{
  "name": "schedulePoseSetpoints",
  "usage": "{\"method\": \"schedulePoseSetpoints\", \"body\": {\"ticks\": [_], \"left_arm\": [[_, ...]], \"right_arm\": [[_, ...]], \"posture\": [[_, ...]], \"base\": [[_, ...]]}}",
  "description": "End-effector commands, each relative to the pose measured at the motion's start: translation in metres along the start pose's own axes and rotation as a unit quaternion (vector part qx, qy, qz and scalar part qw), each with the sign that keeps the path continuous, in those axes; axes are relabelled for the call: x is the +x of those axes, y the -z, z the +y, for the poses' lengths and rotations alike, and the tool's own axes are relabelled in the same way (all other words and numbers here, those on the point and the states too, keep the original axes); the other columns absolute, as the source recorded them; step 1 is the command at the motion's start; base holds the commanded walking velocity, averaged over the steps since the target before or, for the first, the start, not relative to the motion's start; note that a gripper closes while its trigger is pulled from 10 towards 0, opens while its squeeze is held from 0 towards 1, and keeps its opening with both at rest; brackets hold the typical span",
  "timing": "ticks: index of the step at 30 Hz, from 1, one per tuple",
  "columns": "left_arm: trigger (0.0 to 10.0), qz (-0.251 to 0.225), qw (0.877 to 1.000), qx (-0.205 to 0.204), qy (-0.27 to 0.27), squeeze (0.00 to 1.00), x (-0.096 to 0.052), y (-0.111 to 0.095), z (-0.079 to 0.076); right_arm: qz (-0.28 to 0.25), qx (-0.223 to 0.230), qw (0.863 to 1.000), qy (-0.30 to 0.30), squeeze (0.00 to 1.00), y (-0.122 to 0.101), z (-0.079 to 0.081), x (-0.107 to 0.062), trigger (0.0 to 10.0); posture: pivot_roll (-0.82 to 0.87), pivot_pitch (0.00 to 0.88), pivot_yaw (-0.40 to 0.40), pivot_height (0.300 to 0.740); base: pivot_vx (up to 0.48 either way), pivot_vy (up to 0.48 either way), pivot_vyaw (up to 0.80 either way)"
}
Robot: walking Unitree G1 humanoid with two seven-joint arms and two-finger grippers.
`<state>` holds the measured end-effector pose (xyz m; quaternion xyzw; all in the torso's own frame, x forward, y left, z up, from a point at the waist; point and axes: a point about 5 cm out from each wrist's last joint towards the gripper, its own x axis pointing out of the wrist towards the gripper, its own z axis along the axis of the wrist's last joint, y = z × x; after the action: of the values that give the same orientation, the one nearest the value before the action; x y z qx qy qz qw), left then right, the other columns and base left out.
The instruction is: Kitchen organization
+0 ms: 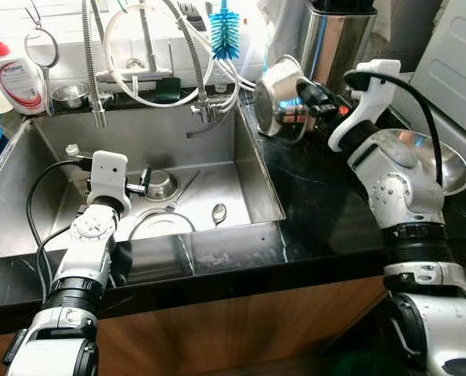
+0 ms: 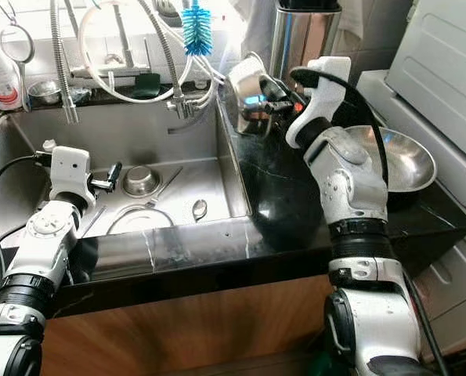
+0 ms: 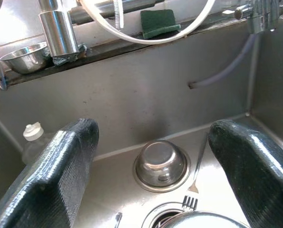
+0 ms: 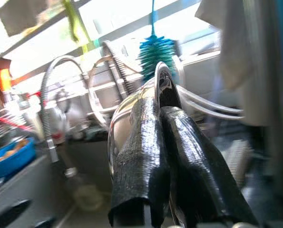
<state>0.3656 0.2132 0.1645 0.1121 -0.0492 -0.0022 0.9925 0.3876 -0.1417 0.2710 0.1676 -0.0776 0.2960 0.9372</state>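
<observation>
The right hand is clamped on the rim of a steel bowl, carrying it tilted above the table, while the left hand, fingers apart, hovers over the sink, to the left of a small bowl in it.

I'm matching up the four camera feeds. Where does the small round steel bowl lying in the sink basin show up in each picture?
Left eye view: small round steel bowl on the basin floor, just to the right of the left end effector.
Right eye view: same bowl, left of centre.
Left wrist view: lower centre, between the open fingers.
Right wrist view: I cannot find it.
Shared landmark: blue bottle brush hanging behind the sink.
</observation>
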Motion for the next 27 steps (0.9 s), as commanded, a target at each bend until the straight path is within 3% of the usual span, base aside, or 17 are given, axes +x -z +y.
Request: {"method": "schedulePoseSetpoints", "body": {"ticks": [1, 4, 19, 27], "left_arm": [[10.0, -0.003, 1.0, 0.001, -0.004, 0.0, -0.002, 0.0, 0.001], [10.0, -0.001, 1.0, 0.008, -0.004, 0.0, -0.003, 0.001, 0.002], [10.0, 0.001, 1.0, 0.014, -0.003, 0.0, -0.004, 0.002, 0.003], [10.0, 0.004, 1.0, 0.015, -0.003, 0.0, -0.005, 0.004, 0.001]], "right_arm": [[0.003, 0.023, 0.999, -0.029, 0.0, 0.0, 0.007, 0.006, 10.0], [0.014, 0.062, 0.997, -0.038, 0.0, 0.008, 0.009, 0.011, 10.0], [0.082, 0.106, 0.99, -0.052, 0.0, 0.051, 0.015, 0.018, 10.0], [0.092, 0.139, 0.984, -0.067, 0.0, 0.065, 0.022, 0.02, 10.0]], "posture": [[0.02, 0.005, -0.024, 0.74], [0.03, 0.006, -0.026, 0.74], [0.04, 0.0, -0.031, 0.74], [0.04, 0.0, -0.037, 0.74]], "base": [[0.0, 0.0, 0.0], [0.0, 0.0, 0.0], [0.0, 0.0, 0.0], [0.0, 0.0, 0.0]]}}
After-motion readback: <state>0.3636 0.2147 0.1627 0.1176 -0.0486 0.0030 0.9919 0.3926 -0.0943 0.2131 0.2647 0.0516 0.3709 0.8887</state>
